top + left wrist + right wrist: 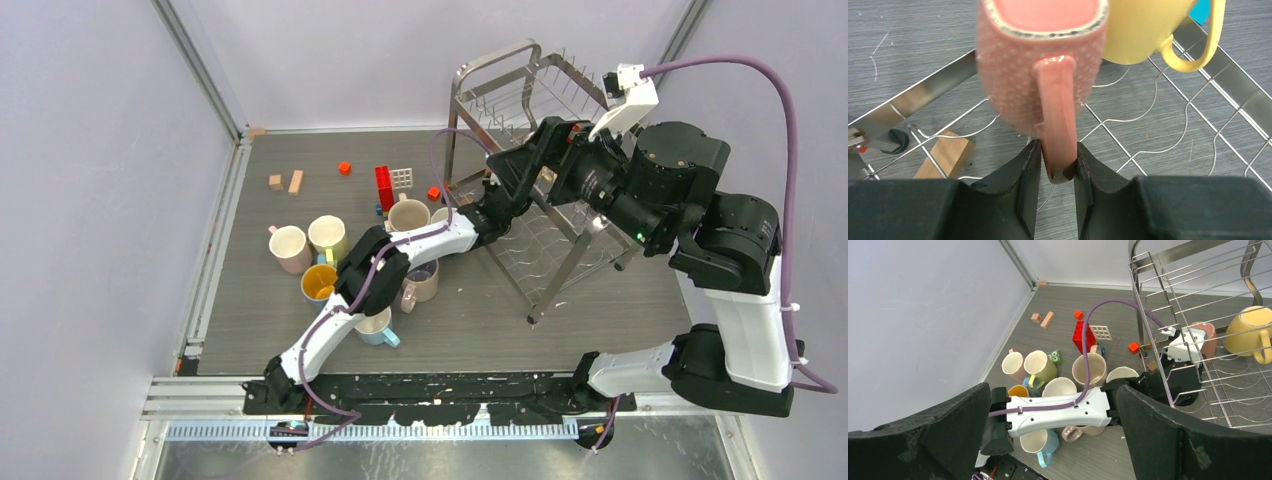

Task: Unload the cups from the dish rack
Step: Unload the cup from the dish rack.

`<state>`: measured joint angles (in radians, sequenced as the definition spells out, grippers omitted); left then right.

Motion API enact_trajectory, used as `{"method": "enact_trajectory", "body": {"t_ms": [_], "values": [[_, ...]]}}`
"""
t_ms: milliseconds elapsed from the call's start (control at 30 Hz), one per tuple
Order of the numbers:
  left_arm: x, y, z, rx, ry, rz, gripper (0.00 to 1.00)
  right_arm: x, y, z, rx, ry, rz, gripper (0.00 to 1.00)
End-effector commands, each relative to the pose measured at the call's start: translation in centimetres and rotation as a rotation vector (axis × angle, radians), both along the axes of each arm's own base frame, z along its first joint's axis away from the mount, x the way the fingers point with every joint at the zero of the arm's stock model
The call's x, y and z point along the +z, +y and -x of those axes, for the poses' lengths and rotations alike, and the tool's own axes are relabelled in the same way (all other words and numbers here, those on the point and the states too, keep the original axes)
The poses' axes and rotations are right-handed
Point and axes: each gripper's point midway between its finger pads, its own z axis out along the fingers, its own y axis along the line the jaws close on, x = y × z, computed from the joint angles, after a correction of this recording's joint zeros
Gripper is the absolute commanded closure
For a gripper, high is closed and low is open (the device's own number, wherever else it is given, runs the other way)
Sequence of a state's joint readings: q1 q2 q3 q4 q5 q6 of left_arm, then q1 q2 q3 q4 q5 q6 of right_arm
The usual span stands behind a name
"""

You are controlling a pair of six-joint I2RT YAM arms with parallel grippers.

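Observation:
A pink dotted cup (1040, 75) stands on the lower wire shelf of the silver dish rack (500, 80). Its handle (1058, 115) points toward my left gripper (1059, 150), and both black fingers press against that handle. A pale yellow cup (1143, 30) sits just behind the pink one on the same shelf. Both cups also show in the right wrist view, the pink cup (1208, 337) and the yellow cup (1248, 330). My right gripper (1053, 390) hangs high over the left arm, wide open and holding nothing. Several cups (327, 238) stand grouped on the table left of the rack.
A red block tower (384, 187), a white grid piece (402, 178), small red blocks (344, 168) and wooden blocks (286, 182) lie behind the cup group. A wooden block (945, 155) lies under the rack's wires. Walls close in at left and back.

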<state>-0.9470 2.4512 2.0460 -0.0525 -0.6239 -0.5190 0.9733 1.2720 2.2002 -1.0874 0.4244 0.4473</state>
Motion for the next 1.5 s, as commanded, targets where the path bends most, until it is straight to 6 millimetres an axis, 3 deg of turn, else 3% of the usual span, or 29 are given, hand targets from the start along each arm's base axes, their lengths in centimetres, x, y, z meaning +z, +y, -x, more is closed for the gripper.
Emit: {"method": "enact_trajectory", "body": {"t_ms": [0, 133, 167, 633, 1133, 1467], "values": [[2.1, 0.0, -0.9, 0.038, -0.032, 0.043, 0.76, 0.7, -0.8, 0.2, -0.011, -0.021, -0.015, 0.0], [2.8, 0.2, -0.5, 0.013, -0.041, 0.047, 0.99, 0.6, -0.5, 0.1, -0.008, -0.021, -0.012, 0.0], [3.1, 0.2, -0.3, -0.001, -0.045, 0.049, 1.0, 0.6, -0.5, 0.1, -0.008, -0.022, -0.01, 0.0], [10.0, 0.7, 3.1, -0.171, -0.131, 0.17, 1.0, 0.0, -0.2, -0.3, -0.018, -0.021, -0.011, 0.0], [13.7, 2.1, 6.8, -0.273, -0.104, 0.256, 1.0, -0.8, -0.6, -0.5, -0.042, -0.019, -0.01, 0.0], [15.0, 4.9, 9.4, -0.277, -0.069, 0.278, 1.0, -1.2, -0.4, -0.6, -0.045, -0.008, -0.011, 0.0]]}}
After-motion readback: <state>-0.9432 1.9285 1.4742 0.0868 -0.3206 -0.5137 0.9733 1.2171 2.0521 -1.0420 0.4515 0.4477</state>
